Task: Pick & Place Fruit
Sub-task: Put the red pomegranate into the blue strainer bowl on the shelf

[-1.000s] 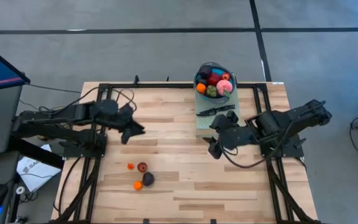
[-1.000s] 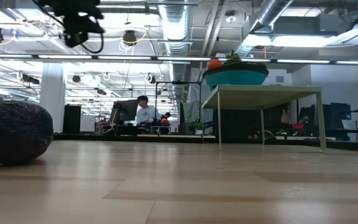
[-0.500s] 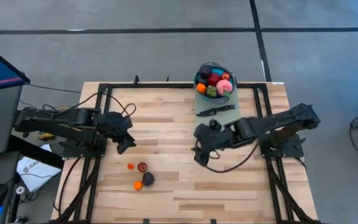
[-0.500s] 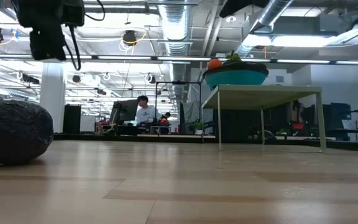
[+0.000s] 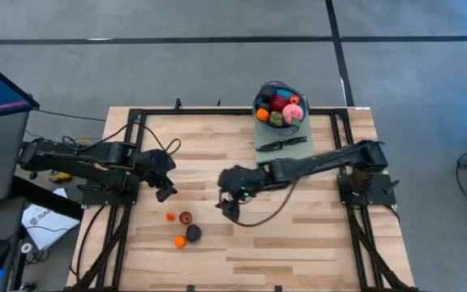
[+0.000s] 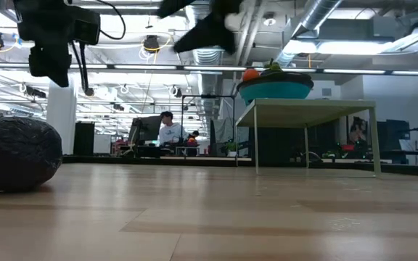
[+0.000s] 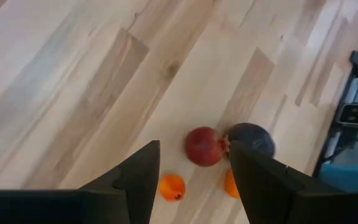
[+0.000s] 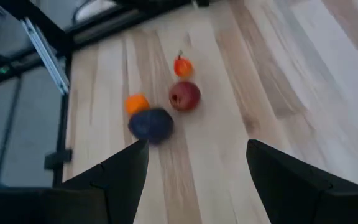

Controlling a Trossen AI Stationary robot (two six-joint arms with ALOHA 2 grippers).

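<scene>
Four fruit pieces lie on the wooden table near its front left: a tiny orange one, a red one, a dark purple one and a second orange one. Several more fruit fill a teal bowl at the far edge. My left gripper hangs open and empty just beyond the loose fruit; its wrist view looks down on the red piece and the purple one. My right gripper is open and empty to their right, and sees the red piece and the purple one.
The bowl stands at the far end of a grey-green raised stand, with a black knife lying on the stand in front of it. Black frame rails run along the table's left and right sides. Bare wood lies in front of the right gripper.
My right gripper has swept from beside the stand toward the table's left and near edge, closing on the loose fruit. My left gripper has drawn back toward the near edge, ending just beyond the same fruit. The fruit has stayed put.
</scene>
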